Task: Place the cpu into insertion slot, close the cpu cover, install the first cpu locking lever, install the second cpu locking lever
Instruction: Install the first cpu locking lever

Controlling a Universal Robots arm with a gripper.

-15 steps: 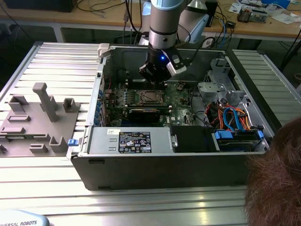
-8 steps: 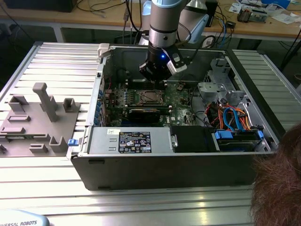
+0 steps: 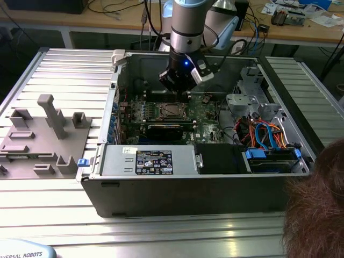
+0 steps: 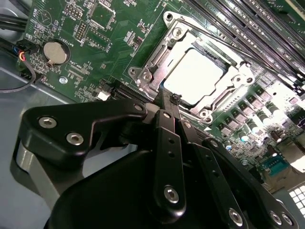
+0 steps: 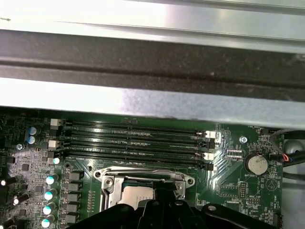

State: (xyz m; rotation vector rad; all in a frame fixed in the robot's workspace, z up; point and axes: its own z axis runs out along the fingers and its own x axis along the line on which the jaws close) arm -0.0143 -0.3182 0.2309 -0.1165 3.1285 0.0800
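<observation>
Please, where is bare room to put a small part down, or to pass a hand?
Free: the ribbed table in front of the computer case, and beside the grey fixture tray. Crowded: inside the case, where the gripper hangs over the insertion slot, with cables towards the exterior view's right.

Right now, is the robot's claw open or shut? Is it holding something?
Black gripper: shut, holding nothing visible, tips at the edge of the silvery square metal cpu cover.
</observation>
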